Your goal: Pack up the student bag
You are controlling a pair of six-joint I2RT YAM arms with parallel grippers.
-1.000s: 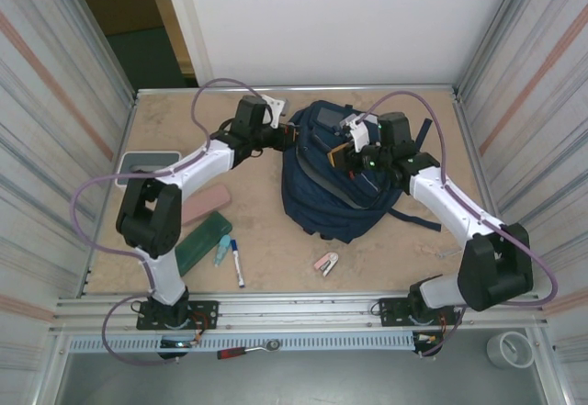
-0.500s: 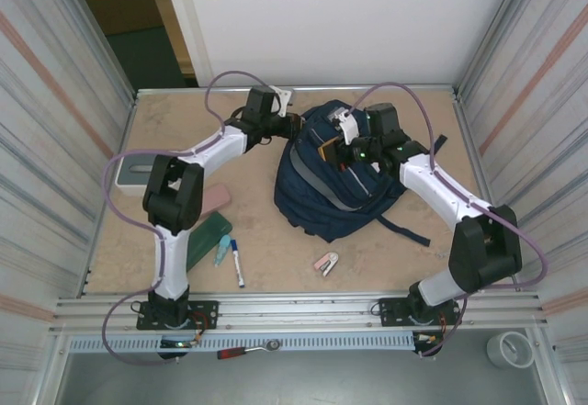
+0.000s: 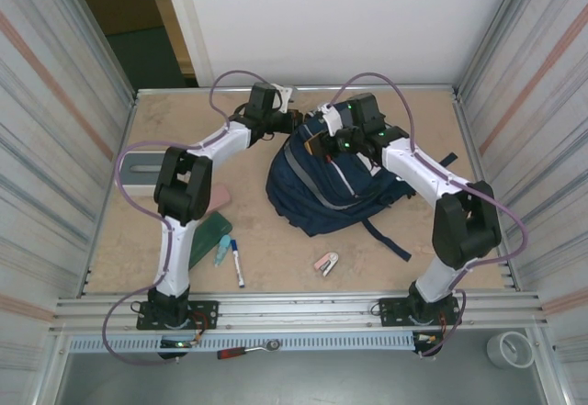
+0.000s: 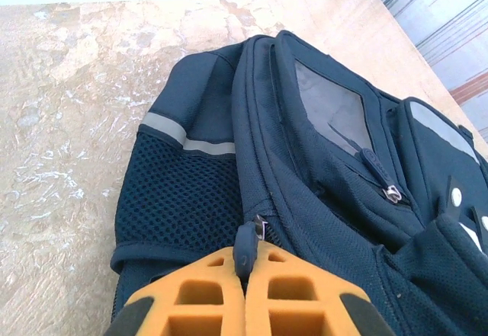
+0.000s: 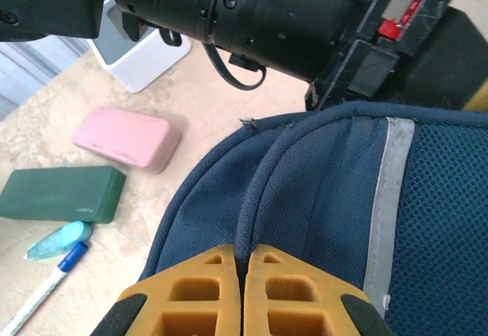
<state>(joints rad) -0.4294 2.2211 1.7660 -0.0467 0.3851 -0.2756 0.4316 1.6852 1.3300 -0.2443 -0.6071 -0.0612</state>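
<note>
Two claws are both clenched on the student bag (image 3: 331, 185), which lies on the surface (image 3: 184, 111) toward its far side, between the arms. The left claw (image 4: 245, 264) grips a dark zip pull (image 4: 244, 244) at the bag's edge. The right claw (image 5: 241, 264) pinches a raised seam ridge (image 5: 255, 191) of the navy fabric, and the left arm's wrist (image 5: 259, 16) sits close above it.

Risks noted:
- The zip pull is a small tab. A sideways tug could slide it out of the left claw.
- The right claw holds only a thin fold. If that fold slips, the bag would likely drag along instead of the zip running.
- The two wrists sit very close together, so a careless move could knock one against the other.
- Nothing appears packed yet. A pink case (image 5: 126, 138), a green case (image 5: 61, 193) and a marker (image 5: 46, 290) lie well apart from the bag.

Change against the earlier frame: both claws have travelled toward the far edge and closer together, the bag has swung leftward with them, and its loose strap (image 3: 386, 235) now trails nearer the right arm's base.
</note>
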